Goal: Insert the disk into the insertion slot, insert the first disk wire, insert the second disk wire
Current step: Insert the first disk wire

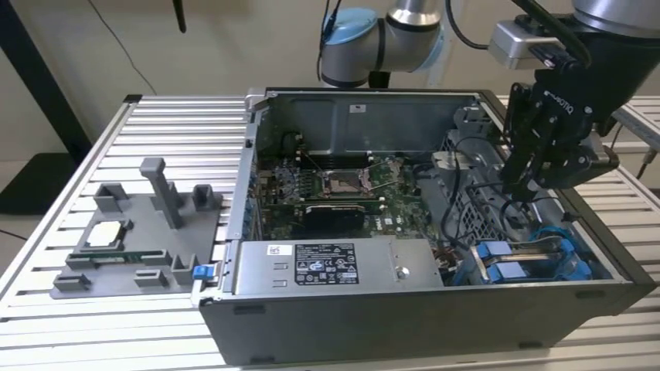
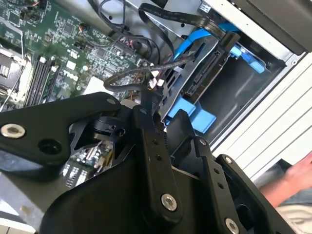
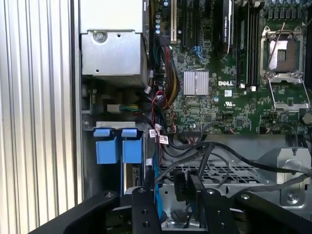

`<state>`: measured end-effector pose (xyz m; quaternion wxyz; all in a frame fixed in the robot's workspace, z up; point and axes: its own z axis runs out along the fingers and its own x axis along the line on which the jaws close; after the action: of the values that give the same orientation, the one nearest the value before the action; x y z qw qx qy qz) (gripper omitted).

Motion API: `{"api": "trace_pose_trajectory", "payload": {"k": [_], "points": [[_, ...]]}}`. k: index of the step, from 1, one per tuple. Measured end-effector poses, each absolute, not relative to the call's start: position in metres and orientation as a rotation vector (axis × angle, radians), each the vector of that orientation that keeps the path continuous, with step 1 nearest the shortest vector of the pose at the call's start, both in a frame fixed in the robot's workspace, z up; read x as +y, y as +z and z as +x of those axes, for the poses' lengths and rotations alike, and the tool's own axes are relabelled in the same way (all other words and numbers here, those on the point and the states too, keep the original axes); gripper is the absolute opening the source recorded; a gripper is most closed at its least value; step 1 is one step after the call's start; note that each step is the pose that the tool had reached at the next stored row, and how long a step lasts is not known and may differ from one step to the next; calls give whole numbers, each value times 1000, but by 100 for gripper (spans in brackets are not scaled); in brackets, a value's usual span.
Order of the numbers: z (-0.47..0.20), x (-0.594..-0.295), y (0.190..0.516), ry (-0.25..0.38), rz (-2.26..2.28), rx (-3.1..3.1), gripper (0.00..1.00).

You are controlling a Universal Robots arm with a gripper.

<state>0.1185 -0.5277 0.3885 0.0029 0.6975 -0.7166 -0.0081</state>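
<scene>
Gripper (image 1: 521, 189): hangs inside the open case (image 1: 413, 332), among loose black wires (image 3: 202, 163). Spread or pinching a wire end: cannot tell.
Disk (image 2: 202, 78): stands on edge in its blue frame, seated in the insertion slot (image 1: 515, 267) at the case's front corner, on the exterior view's right.
Flat black cable (image 2: 185, 19): runs to the disk's connector edge. Plugged or not: cannot tell.
Step (judged): disk insertion done, wire insertion in hand. Which wire: unclear.
Step calls for (judged): plug squared to the port on the disk's edge, with neighbouring wires kept out of the way.
Disk vs gripper: disk lies just beyond and below the gripper tips, near but apart.
</scene>
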Motion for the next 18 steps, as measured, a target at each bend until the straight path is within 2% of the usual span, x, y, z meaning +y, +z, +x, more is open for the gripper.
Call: {"api": "trace_pose_trajectory", "payload": {"k": [1, 18], "points": [[118, -528, 388, -25, 2187, -2247, 0], [118, -528, 388, -37, 2192, -2252, 0]]}}
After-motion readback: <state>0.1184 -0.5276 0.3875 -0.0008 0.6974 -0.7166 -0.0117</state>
